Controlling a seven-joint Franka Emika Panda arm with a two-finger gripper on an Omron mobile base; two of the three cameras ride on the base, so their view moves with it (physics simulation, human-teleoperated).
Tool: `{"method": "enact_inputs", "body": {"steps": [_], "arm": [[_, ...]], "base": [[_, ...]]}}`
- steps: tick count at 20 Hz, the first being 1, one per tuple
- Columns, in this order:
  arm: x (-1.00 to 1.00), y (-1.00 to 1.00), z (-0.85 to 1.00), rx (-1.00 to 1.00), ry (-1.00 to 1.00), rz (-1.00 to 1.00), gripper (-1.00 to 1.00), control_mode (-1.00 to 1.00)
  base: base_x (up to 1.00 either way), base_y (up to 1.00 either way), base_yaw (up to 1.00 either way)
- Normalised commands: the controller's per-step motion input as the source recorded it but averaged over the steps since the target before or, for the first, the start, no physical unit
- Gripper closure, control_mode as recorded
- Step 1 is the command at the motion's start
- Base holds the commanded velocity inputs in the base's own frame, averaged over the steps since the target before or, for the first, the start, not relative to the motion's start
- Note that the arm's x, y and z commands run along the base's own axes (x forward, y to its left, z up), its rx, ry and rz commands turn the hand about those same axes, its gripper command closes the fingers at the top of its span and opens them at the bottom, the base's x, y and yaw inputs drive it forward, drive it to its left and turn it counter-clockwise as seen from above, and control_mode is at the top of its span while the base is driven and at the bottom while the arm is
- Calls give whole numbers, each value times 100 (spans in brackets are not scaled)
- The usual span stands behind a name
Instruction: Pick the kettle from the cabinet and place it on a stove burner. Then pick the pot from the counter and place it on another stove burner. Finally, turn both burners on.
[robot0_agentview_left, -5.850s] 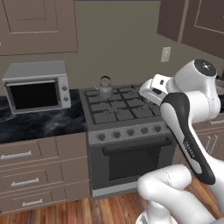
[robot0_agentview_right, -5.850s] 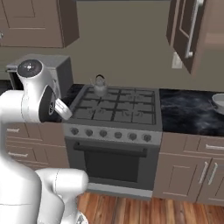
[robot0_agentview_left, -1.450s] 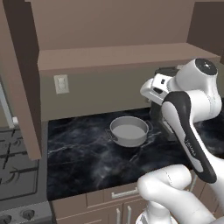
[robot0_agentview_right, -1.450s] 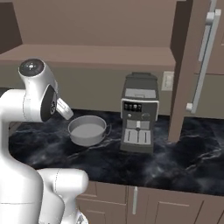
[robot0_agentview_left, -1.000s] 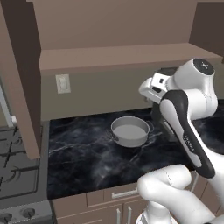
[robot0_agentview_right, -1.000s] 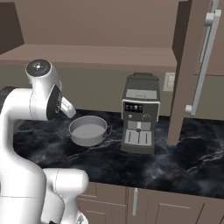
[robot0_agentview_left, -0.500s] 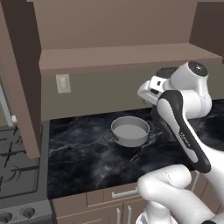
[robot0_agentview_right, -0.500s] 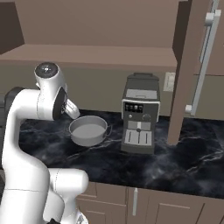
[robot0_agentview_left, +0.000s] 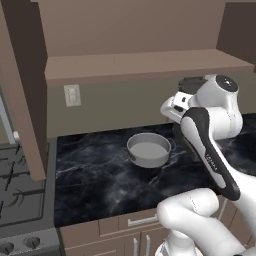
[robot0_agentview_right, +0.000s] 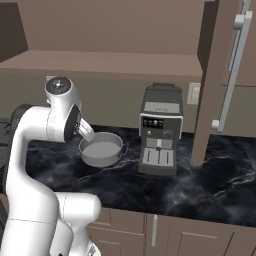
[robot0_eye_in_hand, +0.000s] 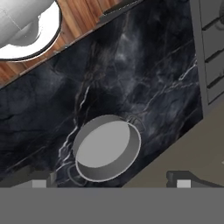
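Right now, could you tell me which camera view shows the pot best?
The hand view: it looks straight down into the pot, showing the whole rim. The left base view shows it whole but smaller; in the right base view the arm covers its left edge.

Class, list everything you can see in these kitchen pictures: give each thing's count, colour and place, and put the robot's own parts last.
pot: one, grey, on the counter, middle, empty.
counter: one, glossy black with white veins, over brown drawers.
coffee machine: one, grey and black, on the counter, right of the pot.
stove: one, grey with dark grates, left of the counter; two knobs in view.
wall outlets: two, pale, on the back wall; one left of the pot, one beside the coffee machine.
cabinet doors: two, brown, open, long metal handles; one left of the pot, one right of the coffee machine.
shelf: one, brown, above the counter.
arm: one, white with dark joints, raised over the counter.
tool: one, dark tips, open, above the pot.
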Motion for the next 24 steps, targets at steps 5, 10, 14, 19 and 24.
{"method": "enact_inputs", "body": {"steps": [5,10,14,19,24], "arm": [[0,0,-29,0,0,-5,-100,-100],[0,0,-27,0,0,-5,-100,-100],[0,-1,-25,0,0,-4,-100,-100],[0,-1,-19,0,0,0,-100,-100],[0,-2,-26,0,0,0,-100,-100]], "base": [[0,0,0],[0,0,0],[0,0,0],[0,0,0],[0,0,0]]}}
